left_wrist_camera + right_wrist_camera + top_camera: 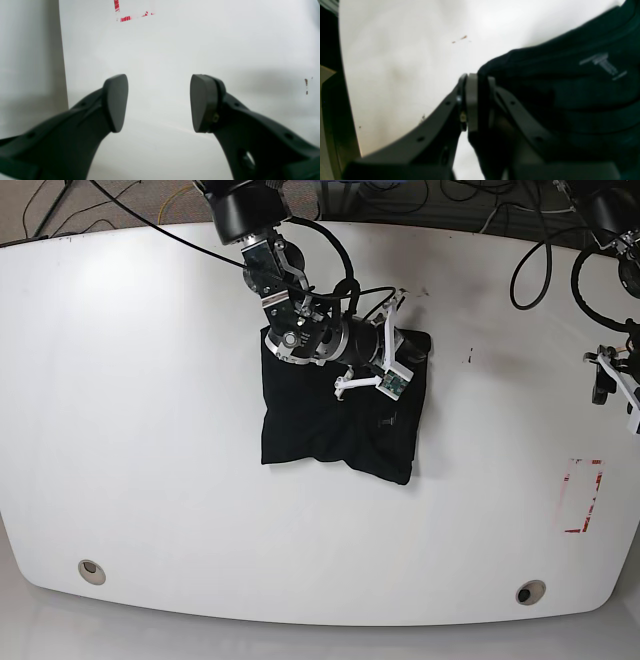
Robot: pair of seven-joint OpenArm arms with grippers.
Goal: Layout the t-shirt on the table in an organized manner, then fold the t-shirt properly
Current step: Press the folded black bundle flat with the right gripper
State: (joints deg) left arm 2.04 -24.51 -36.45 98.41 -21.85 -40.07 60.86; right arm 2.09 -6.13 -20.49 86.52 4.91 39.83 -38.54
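Note:
The black t-shirt (335, 420) lies bunched in a rough square on the middle of the white table (150, 400). My right arm reaches down from the far edge, and its gripper (418, 348) sits at the shirt's upper right corner. In the right wrist view this gripper (480, 100) is shut on a fold of the dark t-shirt (570, 100), whose edge is pinched between the pads. My left gripper (158, 102) hovers open over bare table (175, 50), holding nothing. In the base view the left arm (615, 375) stands at the right edge, far from the shirt.
A red-outlined rectangle (582, 495) marks the table near the right side, also seen as red marks (125, 17) ahead of the left gripper. Two grommet holes (91, 570) (530, 591) sit near the front edge. Cables (540, 250) run along the far edge.

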